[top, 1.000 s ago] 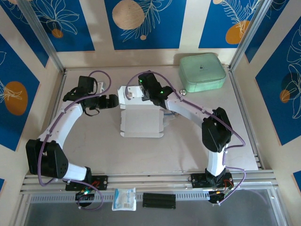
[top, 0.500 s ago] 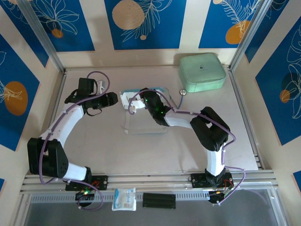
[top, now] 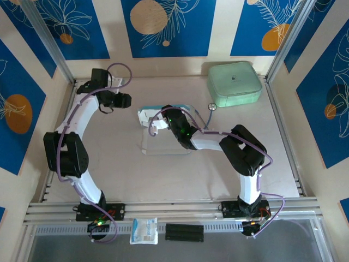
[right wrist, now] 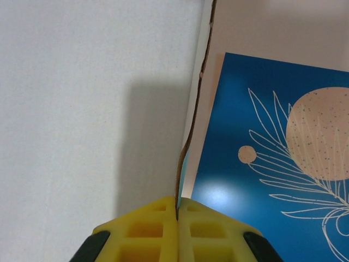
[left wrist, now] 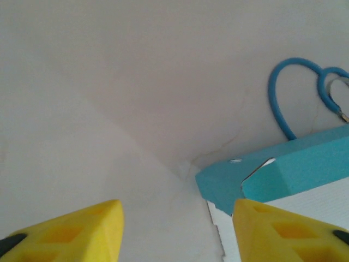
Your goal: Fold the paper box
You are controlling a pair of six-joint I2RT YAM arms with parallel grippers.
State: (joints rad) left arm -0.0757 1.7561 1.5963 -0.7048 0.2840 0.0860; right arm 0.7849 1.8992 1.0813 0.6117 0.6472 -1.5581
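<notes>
The paper box [top: 163,139] lies partly folded in the middle of the table, grey-white side up, with a light blue edge [top: 182,106] at its far side. My right gripper [top: 159,123] sits over its far left part. In the right wrist view that gripper [right wrist: 177,210] is shut on the thin card edge [right wrist: 188,136], with the grey-white face [right wrist: 82,109] to its left. My left gripper [top: 128,101] hovers left of the box, apart from it. Its yellow fingers [left wrist: 82,232] stand open around nothing, and the box's blue corner [left wrist: 240,180] lies just ahead of the right finger.
A mint-green case [top: 234,83] stands at the back right. A blue cable loop [left wrist: 283,98] lies beyond the box. A small white-and-blue packet [top: 144,230] and a black part [top: 184,232] rest on the near rail. Wall panels enclose the table.
The right gripper has brought the raised card down toward the table. The left arm has swung toward the far left corner, and its fingers have narrowed.
</notes>
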